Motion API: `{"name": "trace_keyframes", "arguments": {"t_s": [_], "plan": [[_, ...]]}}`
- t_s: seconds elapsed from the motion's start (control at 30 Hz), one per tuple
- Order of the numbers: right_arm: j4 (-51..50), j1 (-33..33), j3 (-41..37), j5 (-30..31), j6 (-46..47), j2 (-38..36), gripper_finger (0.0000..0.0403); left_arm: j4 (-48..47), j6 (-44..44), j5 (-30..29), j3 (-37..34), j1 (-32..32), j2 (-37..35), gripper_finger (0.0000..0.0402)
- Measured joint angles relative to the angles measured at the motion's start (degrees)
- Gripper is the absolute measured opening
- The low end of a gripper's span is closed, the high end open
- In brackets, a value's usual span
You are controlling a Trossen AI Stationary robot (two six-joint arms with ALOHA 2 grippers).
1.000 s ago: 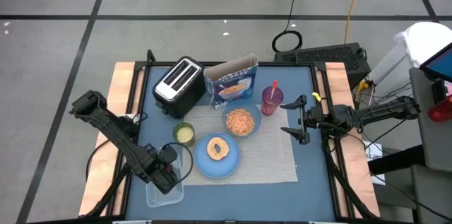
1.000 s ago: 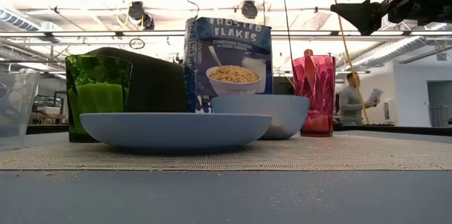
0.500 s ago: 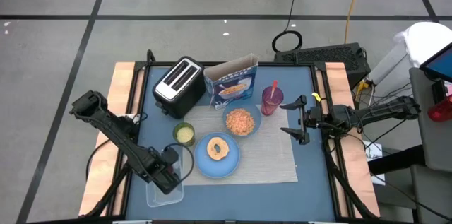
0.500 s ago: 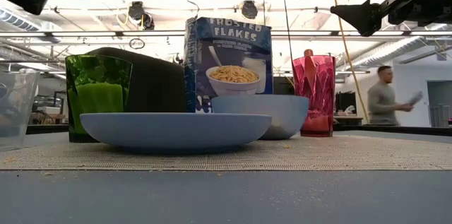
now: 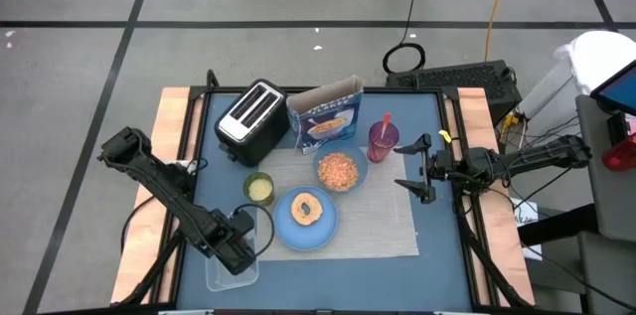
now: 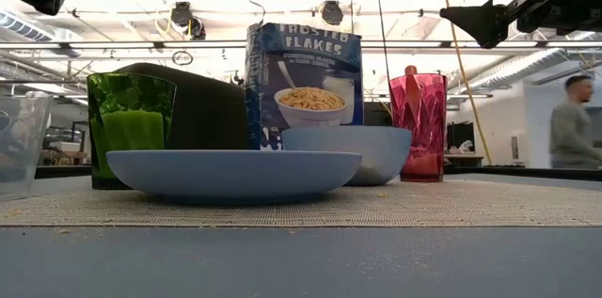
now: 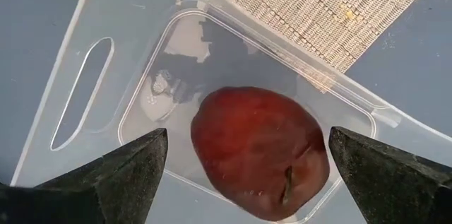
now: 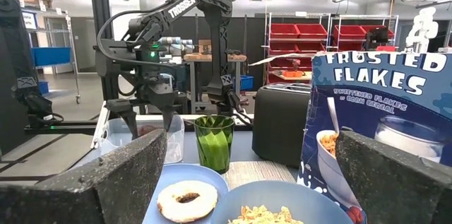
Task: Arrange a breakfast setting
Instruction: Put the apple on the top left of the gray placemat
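Ceiling lights blew out the low view's top, objects were backlit; overhead shot looked even, soft shadows.

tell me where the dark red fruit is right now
The dark-red fruit lies in a clear plastic container at the table's front-left corner in the high view, just off the placemat, directly under the open left gripper.
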Motion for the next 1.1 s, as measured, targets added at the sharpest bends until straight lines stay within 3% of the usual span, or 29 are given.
{"name": "trace_keyframes", "arguments": {"t_s": [0.63,0.9,1.1], "plan": [[0.0,0.0,0.0,0.0,0.0,0.0,0.0396,0.3,-0.7,0.1,0.0,0.0,0.0,0.0397],[0.0,0.0,0.0,0.0,0.0,0.0,0.0396,4.8,-0.4,9.2,0.0,-0.1,0.0,0.0397],[0.0,0.0,0.0,0.0,0.0,0.0,0.0396,6.8,1.3,10.2,0.0,-1.7,0.0,0.0397]]}}
